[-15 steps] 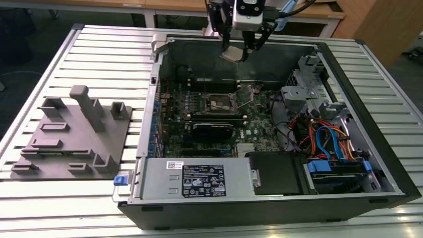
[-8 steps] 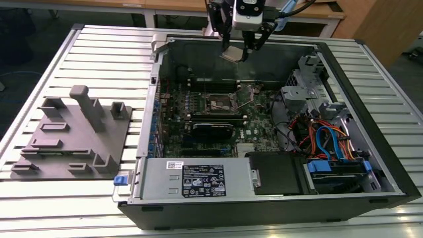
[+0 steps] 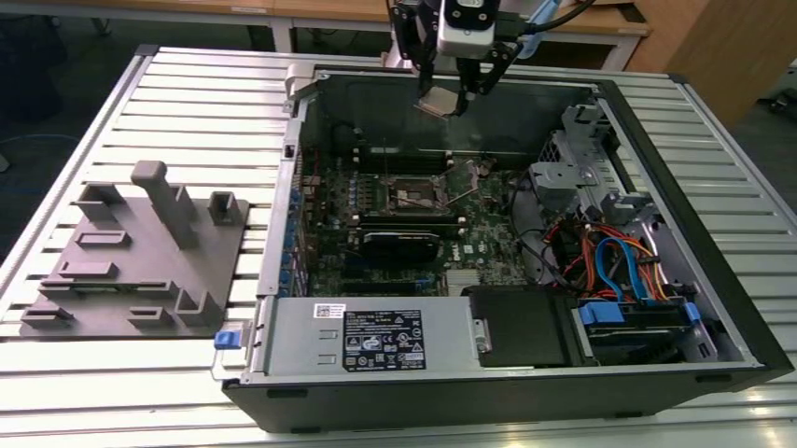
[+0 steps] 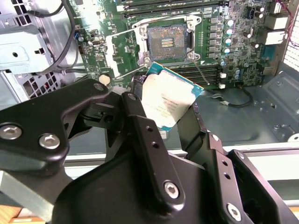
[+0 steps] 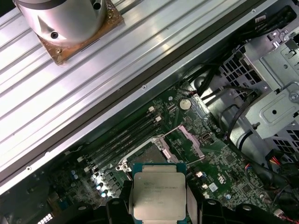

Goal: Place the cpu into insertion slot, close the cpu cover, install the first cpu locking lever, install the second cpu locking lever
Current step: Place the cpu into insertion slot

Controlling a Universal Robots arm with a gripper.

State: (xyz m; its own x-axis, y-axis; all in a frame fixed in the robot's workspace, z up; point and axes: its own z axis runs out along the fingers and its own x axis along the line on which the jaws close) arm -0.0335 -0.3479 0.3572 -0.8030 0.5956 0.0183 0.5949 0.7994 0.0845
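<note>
1. Table (image 3: 187,103): slatted metal top, and everything sits on it.
2. Computer case (image 3: 498,397): lying open side up, taking the middle and the exterior view's right. A grey fixture block (image 3: 125,271) sits on the exterior view's left, apart from the case.
3. Motherboard (image 3: 327,245): green, flat on the case floor. The power supply (image 3: 373,341) lies along the near edge.
4. Gripper (image 3: 456,101): I see it hanging above the far wall of the case, clamped on the cpu (image 4: 168,100). Its fingers (image 4: 140,130) press on two opposite edges.
5. Insertion slot (image 4: 167,42): dark square with a silvery rim and exposed contacts, on the far half of the board.
6. cpu cover (image 4: 111,52): swung open, off to one side of the slot. Thin wire levers (image 4: 131,71) splay out free of it.
7. cpu position: in the air, high above the board and far of the slot, well apart from it.
8. cpu orientation: it's square, so there's no long axis to call. The metal top faces up at both wrist cameras. It looks tilted in the exterior view. One corner points toward the slot in the second wrist view.
9. cpu look: silver-grey lid with small dark print and a thin green substrate border around it.
</note>
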